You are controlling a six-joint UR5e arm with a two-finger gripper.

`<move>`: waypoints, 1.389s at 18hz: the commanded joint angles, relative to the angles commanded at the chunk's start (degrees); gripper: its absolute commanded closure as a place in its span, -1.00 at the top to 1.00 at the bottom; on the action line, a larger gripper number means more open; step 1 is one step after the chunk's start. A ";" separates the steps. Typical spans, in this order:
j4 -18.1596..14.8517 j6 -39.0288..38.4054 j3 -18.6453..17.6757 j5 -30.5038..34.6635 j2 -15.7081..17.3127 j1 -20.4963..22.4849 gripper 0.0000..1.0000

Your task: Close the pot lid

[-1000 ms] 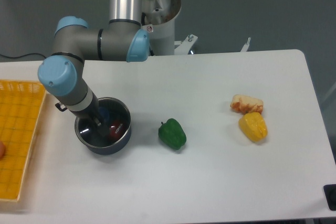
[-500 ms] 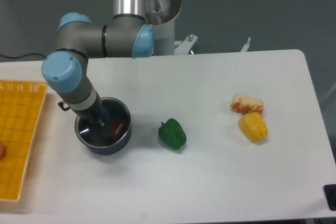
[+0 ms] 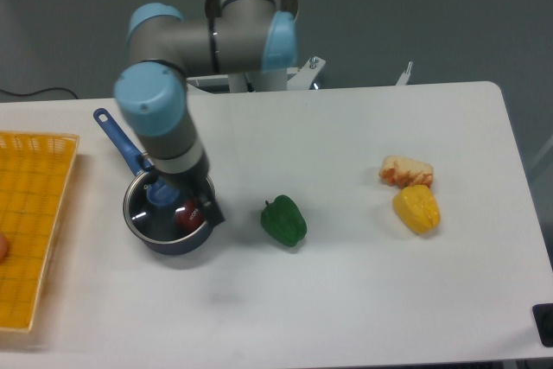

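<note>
Sits directly below gripper [image 3: 184, 199], jaw state indeterminate: pot lid [image 3: 166, 206] with blue knob [image 3: 162, 194] on pot [image 3: 168, 235], pot handle [image 3: 121, 140] running up-left.

The arm [image 3: 164, 127] hides the end effector's [image 3: 192, 200] fingertips over the pot [image 3: 164, 222].

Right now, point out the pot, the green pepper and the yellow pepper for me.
pot [image 3: 164, 242]: fixed camera, front outer wall below the rim.
green pepper [image 3: 284, 221]: fixed camera, middle of its body.
yellow pepper [image 3: 416, 209]: fixed camera, middle of its body.
</note>
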 joint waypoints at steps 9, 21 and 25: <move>-3.42 18.28 -0.53 -0.53 2.21 11.43 1.00; -11.07 34.21 -1.05 -6.15 8.09 22.34 1.00; -13.62 34.30 -1.84 -7.47 10.20 22.78 1.00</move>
